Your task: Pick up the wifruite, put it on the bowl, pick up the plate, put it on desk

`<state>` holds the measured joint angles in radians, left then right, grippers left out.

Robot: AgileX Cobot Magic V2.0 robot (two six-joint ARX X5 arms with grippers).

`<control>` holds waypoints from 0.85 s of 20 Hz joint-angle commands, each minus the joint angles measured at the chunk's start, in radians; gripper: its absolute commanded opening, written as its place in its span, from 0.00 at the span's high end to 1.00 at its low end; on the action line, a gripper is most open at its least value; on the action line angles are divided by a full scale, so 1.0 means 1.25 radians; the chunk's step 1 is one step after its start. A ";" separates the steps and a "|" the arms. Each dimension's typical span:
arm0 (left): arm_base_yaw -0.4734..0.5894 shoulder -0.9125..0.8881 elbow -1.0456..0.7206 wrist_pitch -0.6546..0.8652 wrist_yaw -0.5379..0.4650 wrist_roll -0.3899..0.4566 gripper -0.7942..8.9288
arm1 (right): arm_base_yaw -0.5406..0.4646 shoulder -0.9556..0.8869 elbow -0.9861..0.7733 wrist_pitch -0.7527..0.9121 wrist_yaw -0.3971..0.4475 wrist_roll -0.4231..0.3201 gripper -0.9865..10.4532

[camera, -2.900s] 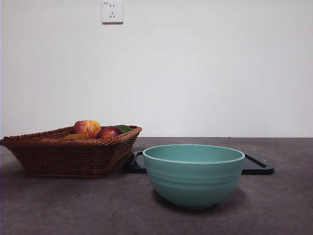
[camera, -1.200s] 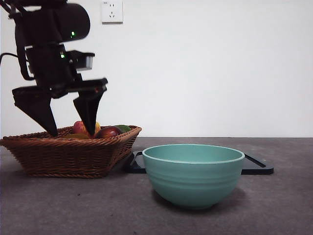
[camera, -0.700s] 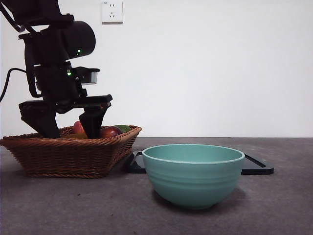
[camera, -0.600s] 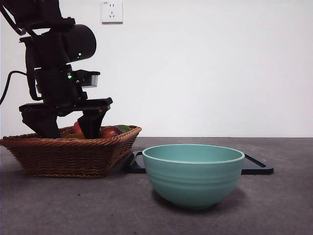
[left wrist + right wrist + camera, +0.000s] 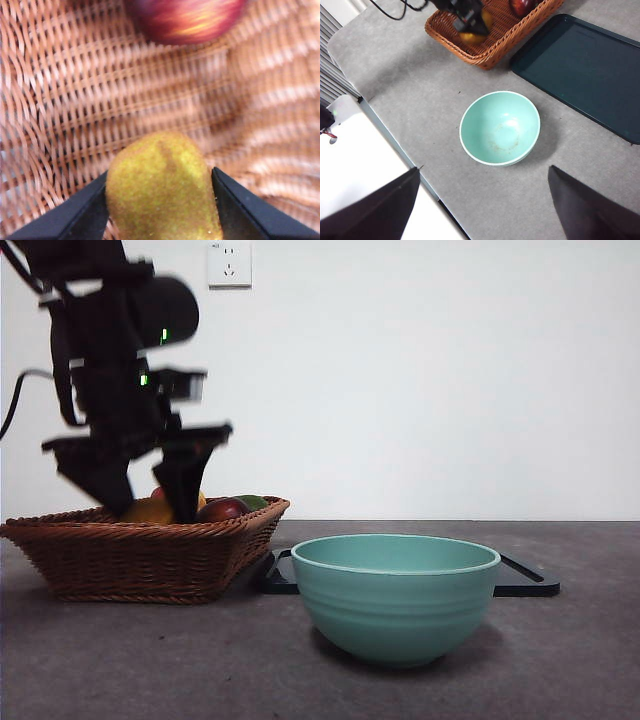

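The wifruite (image 5: 162, 190), brown-green and oval, sits between the two black jaws of my left gripper (image 5: 160, 177), which is shut on it. In the front view the left gripper (image 5: 150, 502) holds the wifruite (image 5: 147, 510) just above the rim of the wicker basket (image 5: 130, 555) at the left. The mint-green bowl (image 5: 395, 595) stands empty on the desk (image 5: 560, 660), right of the basket. The plate (image 5: 525, 578), a dark flat tray, lies behind the bowl. My right gripper (image 5: 484, 169) hangs open off to the side of the bowl (image 5: 500, 127).
A red-yellow apple (image 5: 185, 20) and a dark red fruit (image 5: 222, 510) lie in the basket (image 5: 495, 45). The plate (image 5: 580, 65) lies close to the basket's corner. A white ledge (image 5: 365, 165) borders the desk (image 5: 420, 75). A wall socket (image 5: 229, 262) is on the back wall.
The left arm came down into the basket, its jaws closed on the wifruite, and it has now risen slightly with the fruit showing above the rim. Bowl and plate stay put.
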<state>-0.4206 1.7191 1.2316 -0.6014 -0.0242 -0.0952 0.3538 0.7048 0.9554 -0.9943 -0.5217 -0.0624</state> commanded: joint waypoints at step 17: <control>-0.380 -0.113 0.018 0.035 0.107 -0.017 0.63 | 0.005 0.005 0.018 0.005 0.002 0.008 0.55</control>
<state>-0.8845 1.5578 1.2354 -0.5682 0.1085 -0.1181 0.3534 0.7048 0.9554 -0.9943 -0.5201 -0.0624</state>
